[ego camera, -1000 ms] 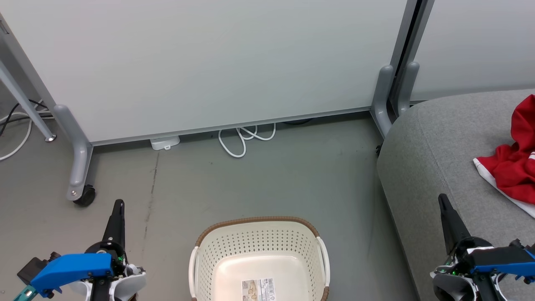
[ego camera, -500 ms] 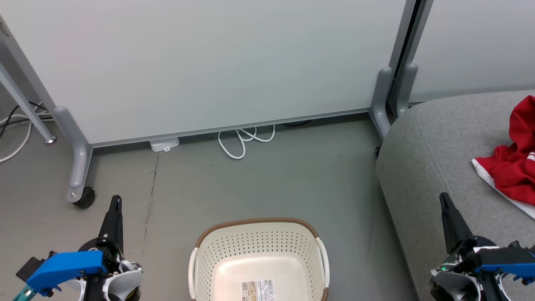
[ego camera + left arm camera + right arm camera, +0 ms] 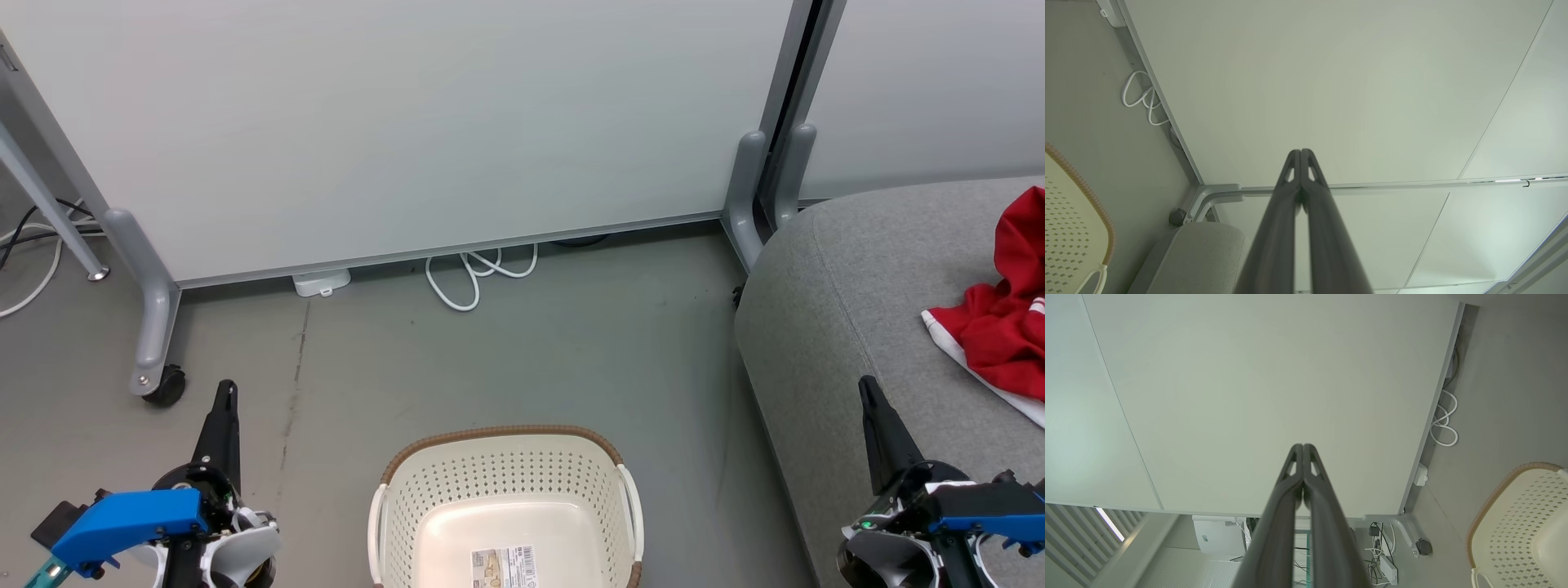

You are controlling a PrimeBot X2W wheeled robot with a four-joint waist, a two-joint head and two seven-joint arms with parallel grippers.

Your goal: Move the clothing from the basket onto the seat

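**Inspector A:** Where do we find the clothing (image 3: 1000,335)?

**Inspector B:** We record red fabric with white trim lying crumpled on the seat (image 3: 824,327). It is at the head view's right edge and partly cut off, so we cannot tell one garment from two.

**A:** And the basket (image 3: 498,429)?

**B:** It stands on the floor (image 3: 571,343) between the arms, near the seat but apart from it. Its label (image 3: 504,567) lies uncovered.

**A:** The left gripper (image 3: 1300,152)?

**B:** Its fingers are pressed together, holding nothing and pointing toward the pale partition (image 3: 408,122).

**A:** The right gripper (image 3: 1303,446)?

**B:** We note the same: tips meeting, nothing between them. In the head view it shows over the seat's near part.
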